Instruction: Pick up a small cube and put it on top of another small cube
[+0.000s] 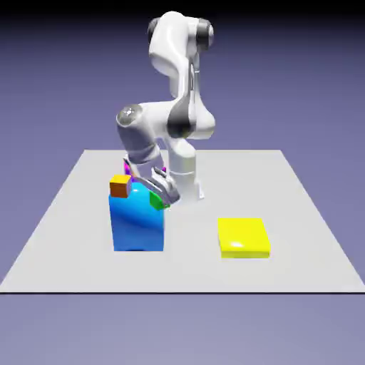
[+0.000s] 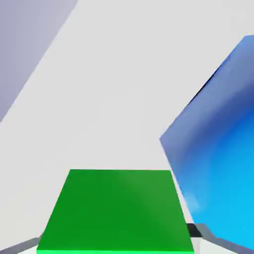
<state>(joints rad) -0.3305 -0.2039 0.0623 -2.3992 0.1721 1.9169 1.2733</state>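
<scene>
Hand view: held the bright green cube (image 2: 118,208) in the gripper (image 2: 119,244), with jaws closed snugly against its sides, near the tall blue block (image 2: 225,168).

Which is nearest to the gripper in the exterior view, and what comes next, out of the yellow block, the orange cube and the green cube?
1. Green cube: right at the fingertips.
2. Orange cube: toward the exterior view's left, by the blue block's top.
3. Yellow block: farthest, at the exterior view's right.
</scene>
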